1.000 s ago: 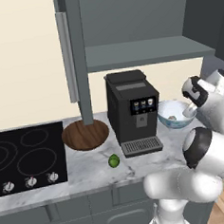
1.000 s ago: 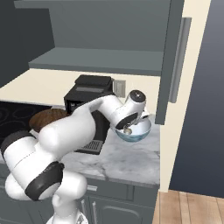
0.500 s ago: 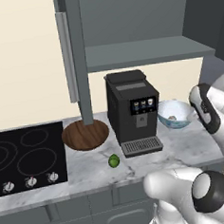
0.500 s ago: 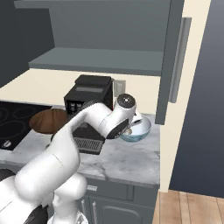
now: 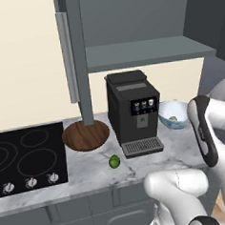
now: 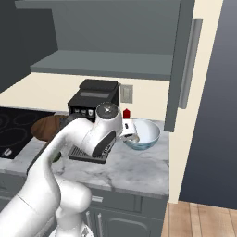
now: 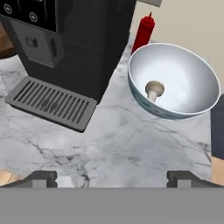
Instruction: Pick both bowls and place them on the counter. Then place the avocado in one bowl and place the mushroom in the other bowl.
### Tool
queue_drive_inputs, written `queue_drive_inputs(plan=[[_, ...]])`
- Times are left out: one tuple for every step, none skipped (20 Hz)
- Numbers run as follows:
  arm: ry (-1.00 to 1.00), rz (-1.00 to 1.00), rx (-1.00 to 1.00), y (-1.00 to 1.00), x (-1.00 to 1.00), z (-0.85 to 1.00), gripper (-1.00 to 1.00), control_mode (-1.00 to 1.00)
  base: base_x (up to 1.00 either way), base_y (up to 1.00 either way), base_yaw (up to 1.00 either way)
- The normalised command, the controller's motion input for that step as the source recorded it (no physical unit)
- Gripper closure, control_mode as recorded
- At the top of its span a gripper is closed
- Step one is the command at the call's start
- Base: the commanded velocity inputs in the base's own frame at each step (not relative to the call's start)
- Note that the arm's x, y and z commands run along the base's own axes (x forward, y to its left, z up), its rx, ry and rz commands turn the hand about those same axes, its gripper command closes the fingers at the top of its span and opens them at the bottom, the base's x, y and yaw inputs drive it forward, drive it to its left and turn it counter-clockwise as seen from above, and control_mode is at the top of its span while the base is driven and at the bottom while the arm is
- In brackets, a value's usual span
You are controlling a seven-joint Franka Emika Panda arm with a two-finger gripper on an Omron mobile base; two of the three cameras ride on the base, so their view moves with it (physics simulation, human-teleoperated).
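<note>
Here, the wooden bowl (image 5: 85,135) is sitting at nine o'clock on the counter (image 5: 90,168), the avocado (image 5: 114,161) lying before the coffee machine (image 5: 134,113); at three o'clock the mushroom (image 7: 154,89) is resting inside the white bowl (image 7: 175,81) while the gripper (image 7: 111,177) is hovering wide open, holding nothing.

coffee machine (image 7: 65,52) crowding bowl (image 7: 175,83), marble (image 7: 131,144) open
</note>
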Motion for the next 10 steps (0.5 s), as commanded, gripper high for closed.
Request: queue_drive_inputs(plan=[[0.00, -0.18, 0.00, 0.38, -0.48, 0.07, -1.00, -1.00, 0.00, 0.00, 0.00], [0.00, -0.19, 0.00, 0.36, -0.48, 0.09, -1.00, -1.00, 0.00, 0.00, 0.00], [0.00, -0.18, 0.00, 0.36, -0.45, 0.09, -1.00, -1.00, 0.00, 0.00, 0.00], [0.02, -0.17, 0.00, 0.36, -0.40, 0.13, -1.00, -1.00, 0.00, 0.00, 0.00], [0.04, -0.16, 0.00, 0.39, -0.37, 0.13, -1.00, -1.00, 0.00, 0.00, 0.00], [0.07, -0.13, 0.00, 0.40, -0.35, 0.15, -1.00, -1.00, 0.00, 0.00, 0.00], [0.07, -0.10, 0.01, 0.39, -0.35, 0.17, -1.00, -1.00, 0.00, 0.00, 0.00], [0.05, -0.09, 0.02, 0.38, -0.37, 0.18, -1.00, -1.00, 0.00, 0.00, 0.00], [0.06, -0.07, 0.03, 0.35, -0.36, 0.20, -1.00, -1.00, 0.00, 0.00, 0.00], [0.06, -0.07, 0.04, 0.32, -0.36, 0.21, -1.00, -1.00, 0.00, 0.00, 0.00]])
